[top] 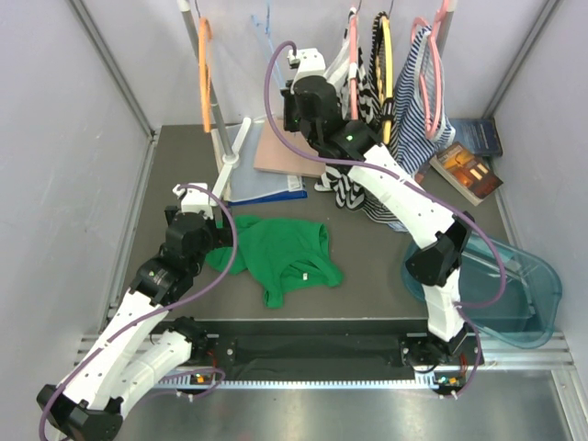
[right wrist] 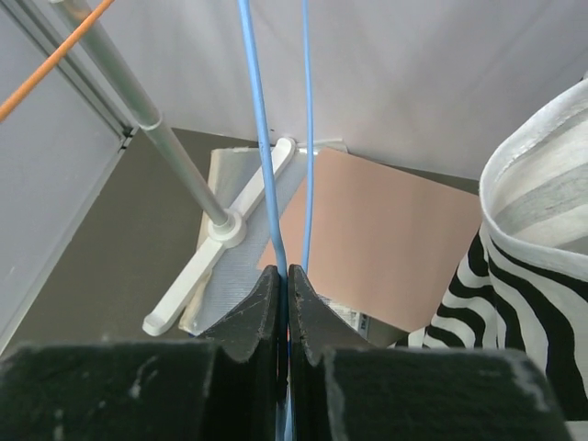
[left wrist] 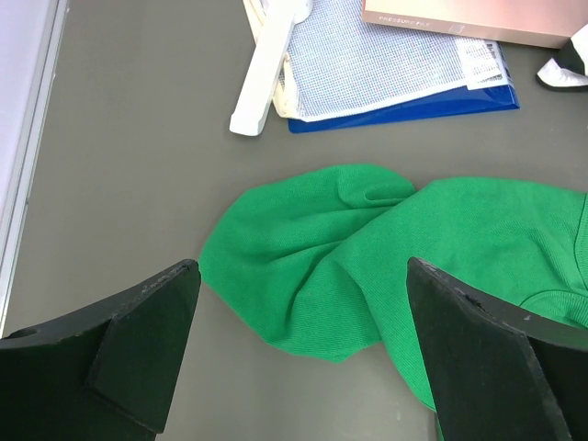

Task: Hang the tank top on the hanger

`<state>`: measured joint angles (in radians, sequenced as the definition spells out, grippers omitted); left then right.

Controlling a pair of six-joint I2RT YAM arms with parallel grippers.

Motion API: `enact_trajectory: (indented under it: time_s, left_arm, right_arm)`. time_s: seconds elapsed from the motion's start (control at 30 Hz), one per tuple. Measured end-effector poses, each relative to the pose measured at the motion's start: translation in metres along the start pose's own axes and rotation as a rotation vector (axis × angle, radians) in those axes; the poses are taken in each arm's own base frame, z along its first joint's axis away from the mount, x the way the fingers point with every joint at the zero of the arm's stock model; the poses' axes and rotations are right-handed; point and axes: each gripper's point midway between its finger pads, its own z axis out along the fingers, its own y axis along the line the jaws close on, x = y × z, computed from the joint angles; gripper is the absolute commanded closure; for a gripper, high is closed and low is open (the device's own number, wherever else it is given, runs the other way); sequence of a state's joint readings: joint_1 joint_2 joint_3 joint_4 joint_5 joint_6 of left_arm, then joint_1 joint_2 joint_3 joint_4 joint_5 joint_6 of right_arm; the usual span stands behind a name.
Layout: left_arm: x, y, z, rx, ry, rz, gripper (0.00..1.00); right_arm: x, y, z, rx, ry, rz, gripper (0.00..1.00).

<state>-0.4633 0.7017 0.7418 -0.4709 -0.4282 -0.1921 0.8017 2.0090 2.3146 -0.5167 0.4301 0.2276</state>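
Observation:
The bright-green tank top [top: 280,253] lies crumpled on the dark table, white label [top: 299,275] near its front edge. It fills the middle and lower right of the left wrist view [left wrist: 367,248]. My left gripper [top: 213,228] is open and empty, jaws wide, well above the top's left edge [left wrist: 303,266]. The thin light-blue hanger [top: 266,32] hangs at the back. In the right wrist view its two wires [right wrist: 257,138] run down into my right gripper [right wrist: 285,271], which is shut on one of them. The right gripper [top: 287,92] is raised at the back centre.
An orange hanger [top: 206,73] hangs on a pole with a white base [top: 225,152]. Striped tops [top: 367,101] and pink hangers [top: 439,55] hang back right. A blue folder [top: 266,188], brown board [top: 280,152], books [top: 467,172] and a blue bin [top: 514,285] lie around.

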Motion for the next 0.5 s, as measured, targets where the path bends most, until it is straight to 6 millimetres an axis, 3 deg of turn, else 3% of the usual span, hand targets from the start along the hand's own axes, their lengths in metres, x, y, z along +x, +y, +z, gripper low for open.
enact_trajectory:
  time_s: [0.13,0.5]
  left_arm:
    - [0.000,0.000,0.000,0.000,0.000,0.000,0.01]
    - [0.000,0.000,0.000,0.000,0.002,0.001,0.01]
  right_arm:
    - [-0.007,-0.004,-0.004,0.016,-0.018,-0.002,1.00]
    - [-0.060,-0.016,-0.040,0.023,-0.132,0.016,1.00]
